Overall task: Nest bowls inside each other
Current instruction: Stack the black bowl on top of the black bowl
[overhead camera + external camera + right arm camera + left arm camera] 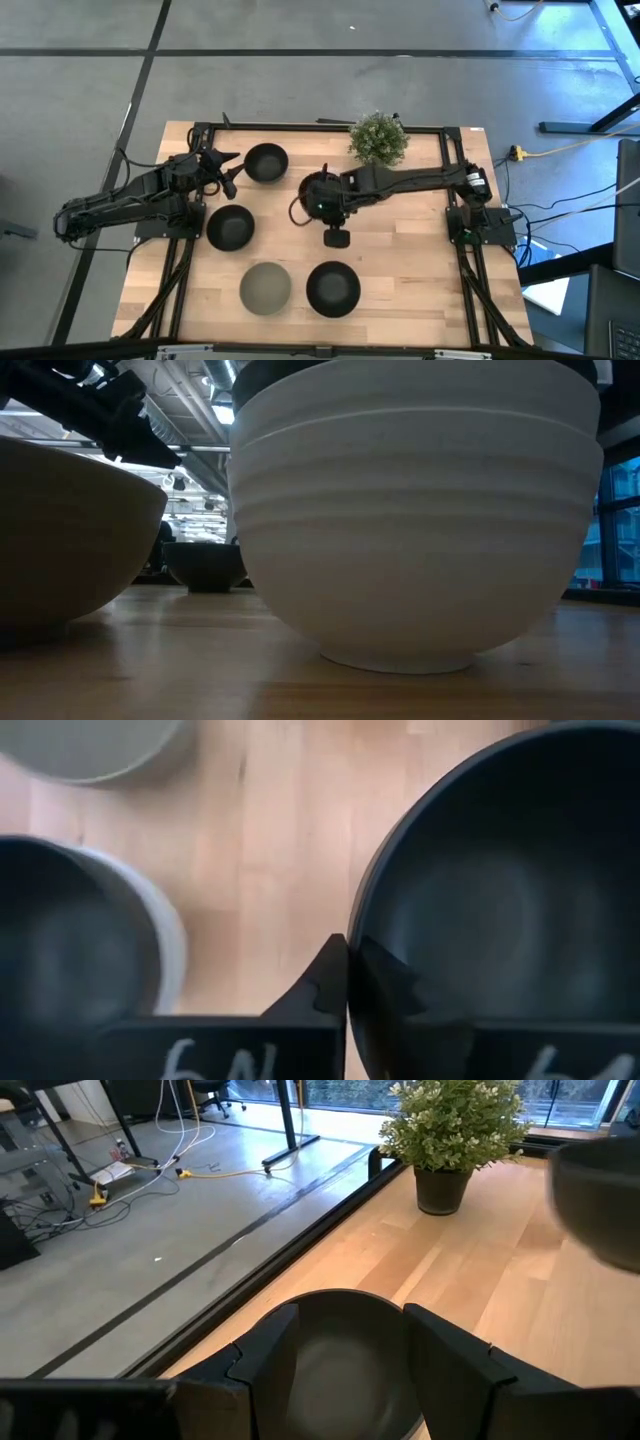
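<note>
The right gripper (346,982) pinches the rim of a black bowl (500,910) with closed fingers, mid-table. The left gripper (228,172) has open fingers beside another black bowl (265,162) near the back edge. Bare table (400,250) lies on the right.

black bowls (265,162), grey-olive bowl (265,288) across tabletop
</note>
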